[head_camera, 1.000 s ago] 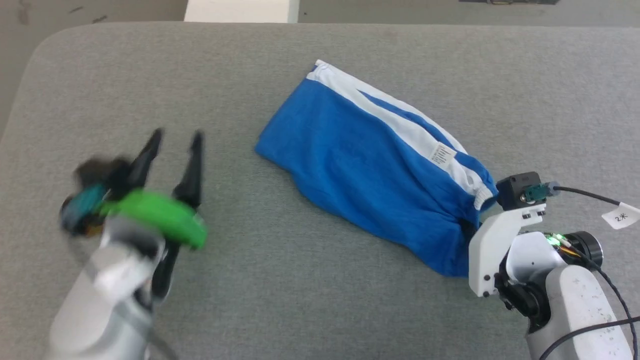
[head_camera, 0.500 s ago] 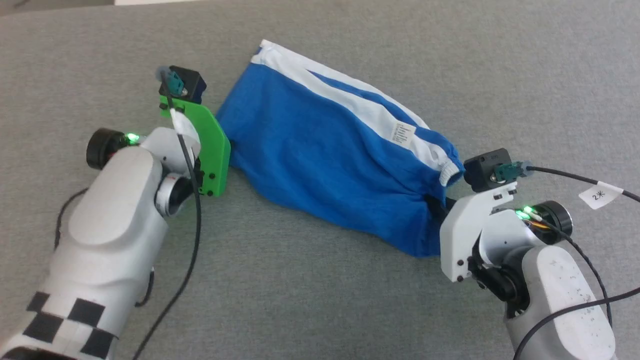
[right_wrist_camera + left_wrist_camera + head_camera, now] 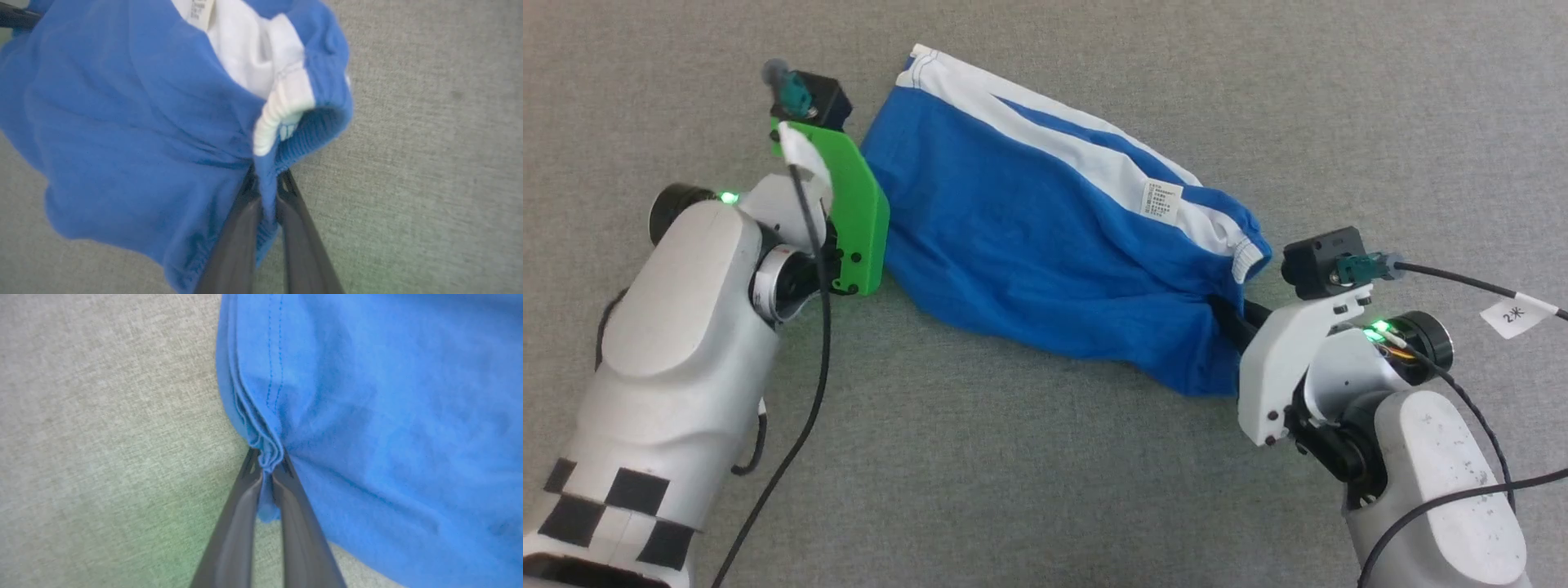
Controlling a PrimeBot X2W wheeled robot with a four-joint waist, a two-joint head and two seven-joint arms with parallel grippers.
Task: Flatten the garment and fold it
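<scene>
A grey woven-cloth desk (image 3: 1045, 490) runs to every edge of the head view. Across the upper middle of that frame stretch the bright blue soft-fabric shorts (image 3: 1029, 237). They slant from a white-trimmed hem at the upper left down to a gathered waistband (image 3: 314, 130) at the right centre. A broad white side stripe (image 3: 1045, 139) follows their upper edge.

The pale left arm (image 3: 686, 343) rises from the lower left corner and the pale right arm (image 3: 1429, 482) from the lower right. One meets each end of the cloth. A flat green plastic plate (image 3: 858, 212) on the left wrist sits just beside the shorts' left edge. An angled white bracket (image 3: 1282, 359) on the right wrist sits against their lower right corner.

In the left wrist view the dark left fingers (image 3: 237, 531) come up from the bottom centre, pressed together on a bunched fold of the blue edge. Blue fabric takes the right half of that frame and grey desk the left. In the right wrist view the dark right fingers (image 3: 235, 245) are likewise clamped on the cloth, just below the ribbed waistband, which curls open above their tips. Most of the cloth spreads to the upper left of that frame.

A small white printed label (image 3: 1164, 198) lies on the stripe near the waistband. A white paper tag (image 3: 1513, 314) hangs on the cable at the right edge.
</scene>
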